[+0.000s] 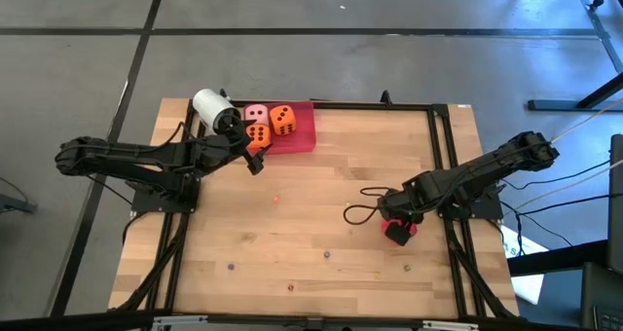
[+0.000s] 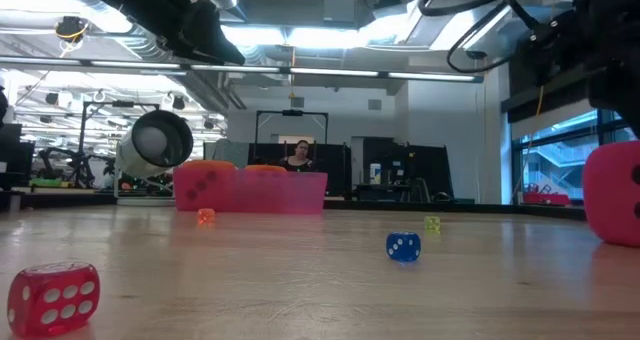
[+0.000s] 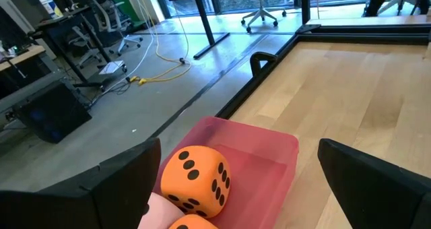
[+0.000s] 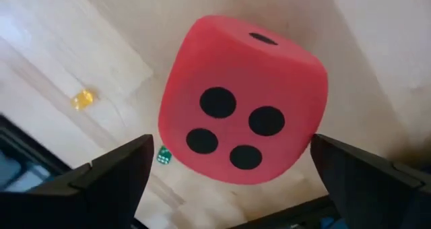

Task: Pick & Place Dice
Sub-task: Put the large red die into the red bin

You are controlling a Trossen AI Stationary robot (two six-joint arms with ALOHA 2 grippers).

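The red die (image 4: 242,97) lies on the wooden table near its right side, a four-pip face showing in the right wrist view. My right gripper (image 1: 398,224) hangs over it pointing down, open, with one finger (image 4: 114,172) on each side; I see no touch. A pink die (image 1: 256,113) and two orange dice (image 1: 283,120) (image 1: 258,133) sit in the flat red tray (image 1: 304,136) at the far left. My left gripper (image 1: 255,156) hovers open just beside the tray, over its near edge, holding nothing.
A white cylinder (image 1: 209,104) lies beside the tray at the far left. A black cable loop (image 1: 365,209) lies left of the right gripper. Small coloured dice are scattered on the near half: red (image 2: 55,295), blue (image 2: 403,246), yellow-green (image 2: 432,223). A black frame (image 1: 443,136) edges the table.
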